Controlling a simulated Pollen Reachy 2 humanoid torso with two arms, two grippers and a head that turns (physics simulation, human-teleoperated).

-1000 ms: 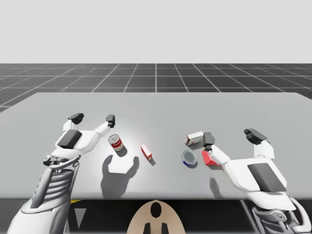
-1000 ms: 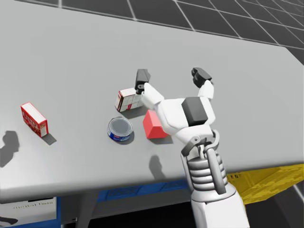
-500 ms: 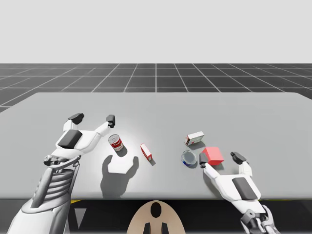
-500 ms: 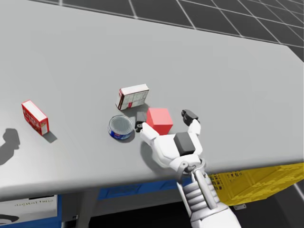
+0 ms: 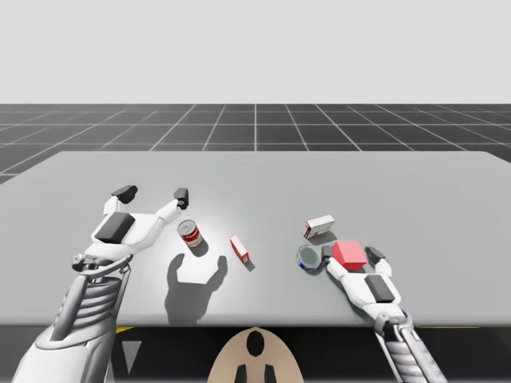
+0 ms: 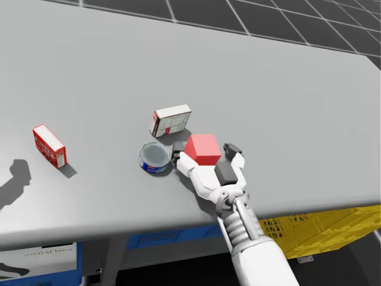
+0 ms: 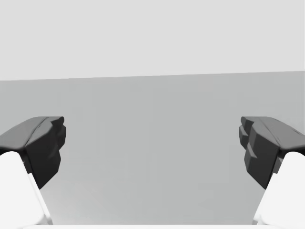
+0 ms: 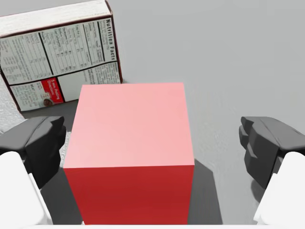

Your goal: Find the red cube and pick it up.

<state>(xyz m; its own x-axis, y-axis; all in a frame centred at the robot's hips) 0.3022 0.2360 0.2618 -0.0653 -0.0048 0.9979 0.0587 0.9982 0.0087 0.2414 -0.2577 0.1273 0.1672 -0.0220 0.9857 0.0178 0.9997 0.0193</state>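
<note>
Between our right gripper's [image 8: 152,143] wide-spread fingers: red cube [image 8: 131,133], resting on table [image 8: 214,57], straddled ready for closing, we judge; just beyond: white box [image 8: 62,52], close enough to hinder; well apart: left gripper [image 5: 152,193], wide, idle.

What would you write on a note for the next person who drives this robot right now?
Right gripper: open, one finger on each side of the red cube, not squeezing it yet.
Left gripper: open, holding nothing, above the table, far from the cube.
Red cube: on the table, with a white box just beyond it and a blue can beside it.
Done: cube found, gripper lined up around it.
Left: shut the fingers on the cube, then lift it.
</note>
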